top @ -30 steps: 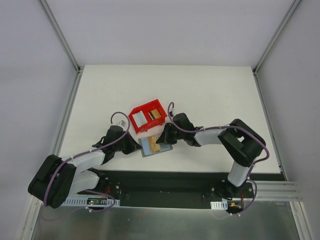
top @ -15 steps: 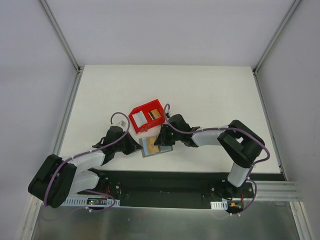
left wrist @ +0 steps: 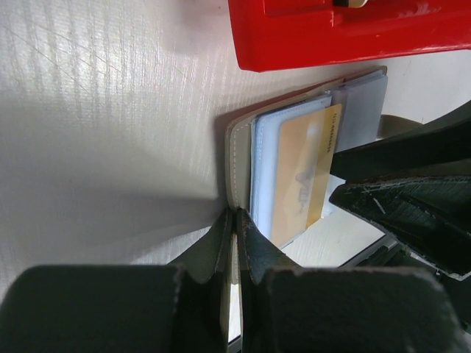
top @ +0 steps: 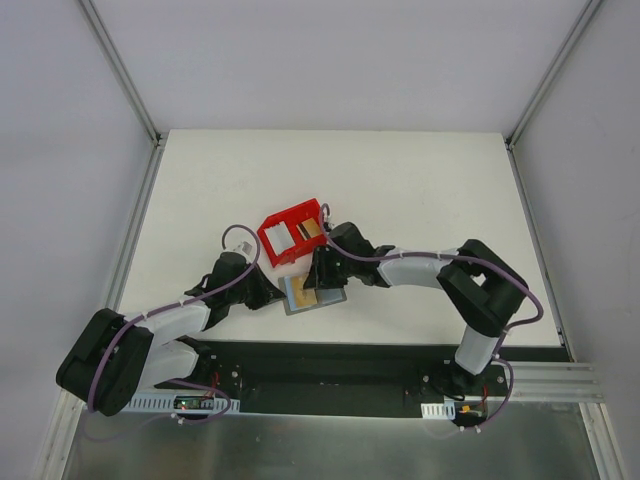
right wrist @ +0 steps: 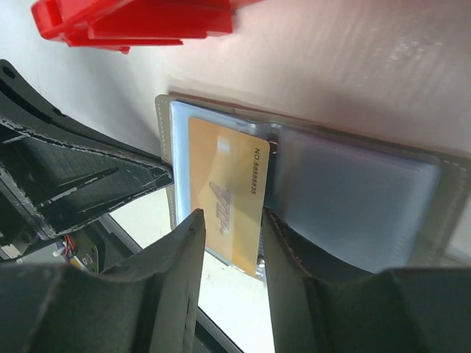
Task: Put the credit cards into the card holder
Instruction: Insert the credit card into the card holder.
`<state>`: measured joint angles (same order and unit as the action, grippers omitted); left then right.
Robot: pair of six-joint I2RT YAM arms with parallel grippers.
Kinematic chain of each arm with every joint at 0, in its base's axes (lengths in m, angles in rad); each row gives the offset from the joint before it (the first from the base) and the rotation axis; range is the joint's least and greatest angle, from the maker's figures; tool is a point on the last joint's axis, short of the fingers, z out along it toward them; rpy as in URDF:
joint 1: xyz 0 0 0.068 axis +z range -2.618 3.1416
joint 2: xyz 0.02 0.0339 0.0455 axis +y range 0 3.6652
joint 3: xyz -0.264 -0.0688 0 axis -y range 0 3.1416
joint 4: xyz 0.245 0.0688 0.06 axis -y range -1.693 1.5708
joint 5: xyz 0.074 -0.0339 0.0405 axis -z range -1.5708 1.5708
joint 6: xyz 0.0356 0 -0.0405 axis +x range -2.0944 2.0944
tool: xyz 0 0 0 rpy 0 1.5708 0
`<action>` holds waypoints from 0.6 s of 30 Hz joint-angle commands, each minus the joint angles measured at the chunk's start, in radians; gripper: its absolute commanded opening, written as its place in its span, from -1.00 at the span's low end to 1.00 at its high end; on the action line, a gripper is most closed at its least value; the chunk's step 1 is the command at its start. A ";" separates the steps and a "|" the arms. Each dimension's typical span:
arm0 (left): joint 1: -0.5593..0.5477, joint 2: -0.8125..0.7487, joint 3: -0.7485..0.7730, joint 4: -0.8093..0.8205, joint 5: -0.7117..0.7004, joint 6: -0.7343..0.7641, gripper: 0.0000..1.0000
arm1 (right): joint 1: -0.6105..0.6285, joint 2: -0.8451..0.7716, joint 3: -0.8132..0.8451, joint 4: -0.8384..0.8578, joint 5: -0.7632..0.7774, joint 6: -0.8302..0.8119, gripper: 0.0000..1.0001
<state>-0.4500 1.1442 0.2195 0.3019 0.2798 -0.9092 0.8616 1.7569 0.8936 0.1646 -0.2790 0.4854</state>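
The grey card holder (top: 296,298) lies open in front of the red bin, its clear pockets facing up. My left gripper (top: 272,294) is shut on its left edge, seen close in the left wrist view (left wrist: 234,220). A gold card (right wrist: 224,187) lies on the holder's (right wrist: 353,198) left pocket page. It also shows in the left wrist view (left wrist: 302,173). My right gripper (right wrist: 229,228) is open just above the gold card, one finger on each side. A white card (top: 283,238) and a darker card (top: 307,229) lie in the bin.
The red open-topped bin (top: 272,226) stands just behind the holder, close to both grippers. It also shows in the left wrist view (left wrist: 346,33) and the right wrist view (right wrist: 132,22). The table's near edge and the black base rail (top: 330,355) lie just below the holder.
My right gripper has moved left over the card holder, and the gold card has gone further left onto it. The left gripper has kept its hold on the holder's edge.
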 commanded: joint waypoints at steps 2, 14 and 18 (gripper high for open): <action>0.005 0.015 -0.012 -0.083 -0.014 0.023 -1.00 | 0.042 0.036 0.068 -0.048 -0.012 -0.024 -0.23; 0.005 0.000 -0.016 -0.083 -0.018 0.012 -1.00 | 0.088 0.044 0.154 -0.120 -0.005 -0.031 -0.37; 0.005 -0.012 -0.022 -0.084 -0.021 0.010 -1.00 | 0.086 0.055 0.174 -0.129 -0.026 -0.036 -0.39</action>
<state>-0.4500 1.1362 0.2195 0.2928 0.2798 -0.9092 0.9264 1.8057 1.0084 0.0315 -0.2546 0.4511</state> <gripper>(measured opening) 0.006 0.312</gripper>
